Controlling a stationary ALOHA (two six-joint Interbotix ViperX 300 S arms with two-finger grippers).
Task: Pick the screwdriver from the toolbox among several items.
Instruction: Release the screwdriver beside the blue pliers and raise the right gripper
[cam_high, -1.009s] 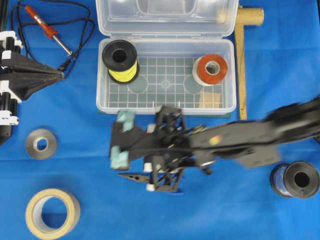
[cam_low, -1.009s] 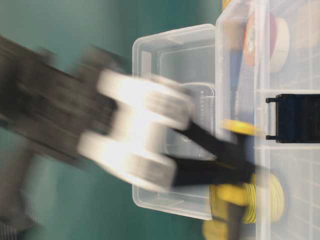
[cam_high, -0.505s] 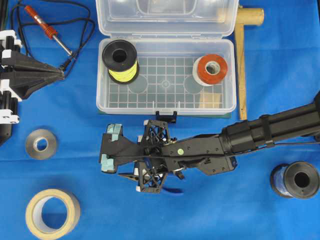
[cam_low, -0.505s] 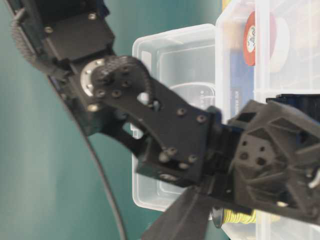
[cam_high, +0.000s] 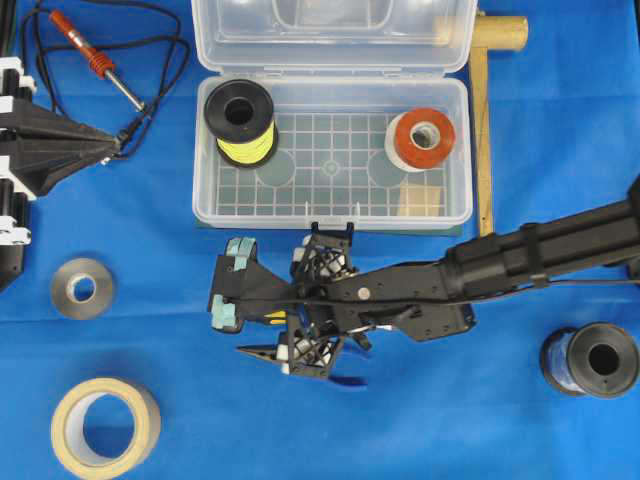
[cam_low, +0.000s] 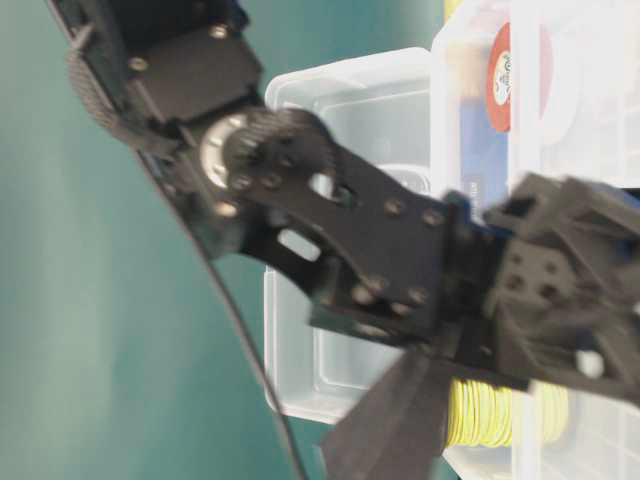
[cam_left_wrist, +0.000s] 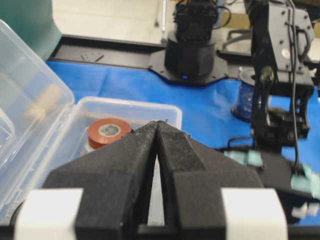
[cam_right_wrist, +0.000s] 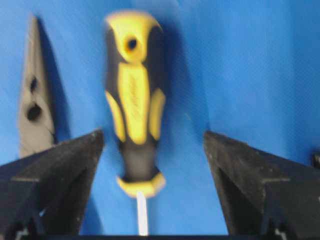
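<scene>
The screwdriver (cam_right_wrist: 134, 105), with its yellow-and-black handle and thin silver shaft, lies on the blue cloth outside the toolbox. It rests between the fingers of my right gripper (cam_right_wrist: 152, 134), which are spread wide and do not touch it. From overhead only a sliver of the screwdriver's yellow handle (cam_high: 272, 318) shows under the right gripper (cam_high: 300, 310), just in front of the clear toolbox (cam_high: 200, 190). At the left edge my left gripper (cam_high: 112, 148) is shut on nothing, and its joined tips (cam_left_wrist: 157, 123) point at the toolbox (cam_left_wrist: 125, 105).
The toolbox holds a yellow wire spool (cam_high: 240, 122) and red tape (cam_high: 422, 138). Dark pliers (cam_high: 262, 351) lie beside the screwdriver. Around them are a red soldering iron (cam_high: 90, 55), two tape rolls (cam_high: 82, 287) (cam_high: 105, 427), a blue wire spool (cam_high: 590, 358) and a wooden stick (cam_high: 483, 130).
My right arm moved down in front of the toolbox and settled low. Its jaws then opened wide, letting go of the screwdriver onto the cloth. The left arm stayed put.
</scene>
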